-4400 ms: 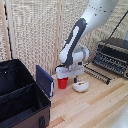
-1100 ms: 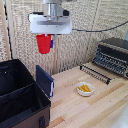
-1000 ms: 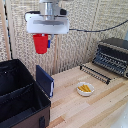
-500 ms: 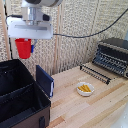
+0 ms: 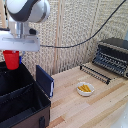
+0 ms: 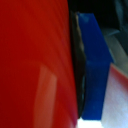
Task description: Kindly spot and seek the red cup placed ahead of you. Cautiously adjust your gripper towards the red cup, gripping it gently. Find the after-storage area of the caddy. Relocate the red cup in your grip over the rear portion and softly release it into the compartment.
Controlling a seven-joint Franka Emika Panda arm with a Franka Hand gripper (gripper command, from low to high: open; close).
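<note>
The red cup point(image 5: 11, 59) hangs in my gripper point(image 5: 12, 56), held in the air above the far part of the black caddy point(image 5: 22, 102) at the exterior view's left. The white hand sits on top of the cup and the fingers are shut on it. In the wrist view the cup point(image 6: 35, 65) fills most of the picture, pressed against one dark blue finger point(image 6: 95, 70). The caddy's fabric divider point(image 5: 17, 93) runs across its middle, nearer the camera than the cup.
A flat dark blue panel point(image 5: 44, 80) stands against the caddy's right side. A white bowl with yellow pieces point(image 5: 85, 89) sits on the wooden table point(image 5: 95, 110). A black toaster oven point(image 5: 112, 55) with its door down is at the back right.
The arm has lifted the cup from the table by the bowl and carried it leftward; over the last second it moved further left and lower, to above the caddy.
</note>
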